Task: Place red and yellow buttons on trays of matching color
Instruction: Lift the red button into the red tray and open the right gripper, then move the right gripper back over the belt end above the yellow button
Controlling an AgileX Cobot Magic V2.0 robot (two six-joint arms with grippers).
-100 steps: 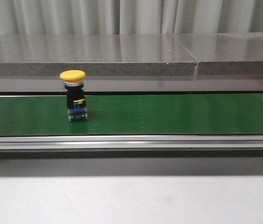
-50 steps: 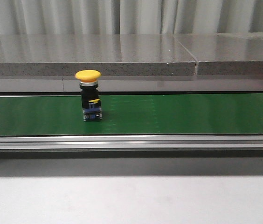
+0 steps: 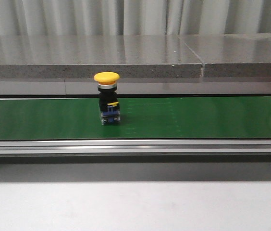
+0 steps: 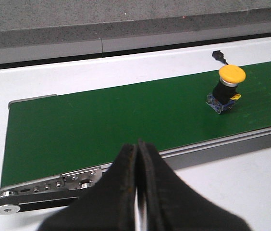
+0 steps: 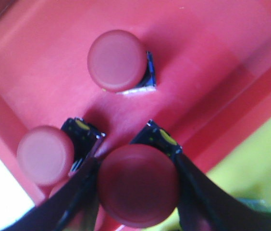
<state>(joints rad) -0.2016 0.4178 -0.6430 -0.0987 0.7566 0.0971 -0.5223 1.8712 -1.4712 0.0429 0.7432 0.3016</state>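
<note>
Front view: even, fairly bright overhead light, sharp overall. Grey stone ledge (image 3: 126, 55) shows soft vertical reflections across its top. Yellow button (image 3: 107, 97) throws only a faint shadow on the green conveyor belt (image 3: 198, 117). Left wrist view: clear, slightly soft; left gripper (image 4: 138, 192) at 6 o'clock is dark and blurred. Right wrist view: strong red cast, heavily out of focus; red button (image 5: 138, 185) between the right gripper's fingers (image 5: 200, 195) is fuzzy-edged. Blown-out white patch at 8 o'clock.

The green belt (image 3: 198, 118) lies open left and right of the upright yellow button (image 3: 107, 98); a grey ledge (image 3: 126, 57) blocks the far side.
</note>
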